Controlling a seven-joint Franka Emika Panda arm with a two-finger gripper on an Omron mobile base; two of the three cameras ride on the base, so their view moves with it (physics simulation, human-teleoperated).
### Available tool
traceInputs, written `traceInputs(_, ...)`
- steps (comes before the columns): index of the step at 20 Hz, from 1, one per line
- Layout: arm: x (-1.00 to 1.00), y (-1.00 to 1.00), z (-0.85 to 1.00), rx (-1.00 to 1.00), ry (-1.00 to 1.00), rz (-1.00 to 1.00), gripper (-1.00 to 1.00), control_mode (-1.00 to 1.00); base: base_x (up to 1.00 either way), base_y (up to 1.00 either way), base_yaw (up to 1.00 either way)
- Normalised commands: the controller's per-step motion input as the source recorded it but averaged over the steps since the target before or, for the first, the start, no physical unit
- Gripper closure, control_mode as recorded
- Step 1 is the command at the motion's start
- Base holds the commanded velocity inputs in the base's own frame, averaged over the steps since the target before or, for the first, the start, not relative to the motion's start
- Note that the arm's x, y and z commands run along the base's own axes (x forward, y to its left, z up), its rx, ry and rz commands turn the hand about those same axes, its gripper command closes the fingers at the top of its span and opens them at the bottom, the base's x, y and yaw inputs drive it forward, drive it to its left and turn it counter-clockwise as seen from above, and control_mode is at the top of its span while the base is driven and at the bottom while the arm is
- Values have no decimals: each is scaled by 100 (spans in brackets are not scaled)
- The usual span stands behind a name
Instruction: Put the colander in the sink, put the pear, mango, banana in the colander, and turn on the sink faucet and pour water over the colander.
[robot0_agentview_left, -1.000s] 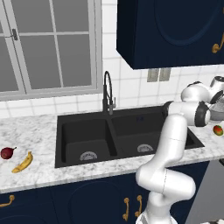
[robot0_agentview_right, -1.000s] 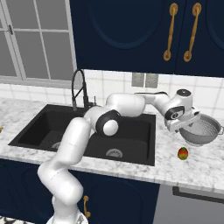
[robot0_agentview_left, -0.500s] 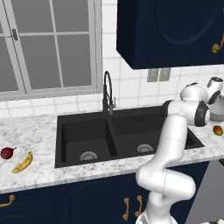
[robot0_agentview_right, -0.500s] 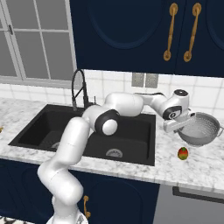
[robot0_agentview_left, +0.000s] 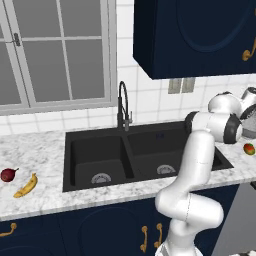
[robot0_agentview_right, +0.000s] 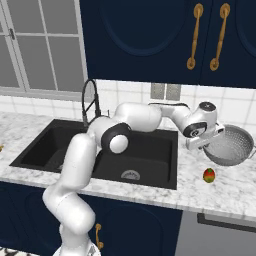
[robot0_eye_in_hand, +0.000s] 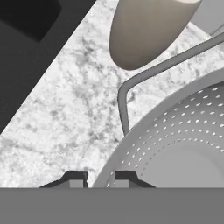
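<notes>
Marble desk (robot0_agentview_right: 165, 197) right of the sink (robot0_agentview_right: 102, 150)
My jaws grip the colander (robot0_agentview_right: 231, 146) rim; mango (robot0_agentview_right: 209, 175) just beside it

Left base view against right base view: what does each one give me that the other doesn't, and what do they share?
Left base view alone: the pear and banana lying side by side on the counter left of the sink.

Right base view alone: the tool shut on the near rim of the colander, on the counter right of the sink.

Both: the sink, the sink faucet, with no water running, and the mango.
</notes>
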Motion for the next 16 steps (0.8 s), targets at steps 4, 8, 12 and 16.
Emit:
traceInputs(4,-75,1,55,-18,-46,0,100,-100,0,0,0)
traceInputs(8,-83,62,84,-10,-28,5,100,-100,0,0,0)
traceInputs(12,-46,94,100,-2,-3,5,100,-100,0,0,0)
traceInputs(16,-47,75,100,0,24,9,100,-100,0,0,0)
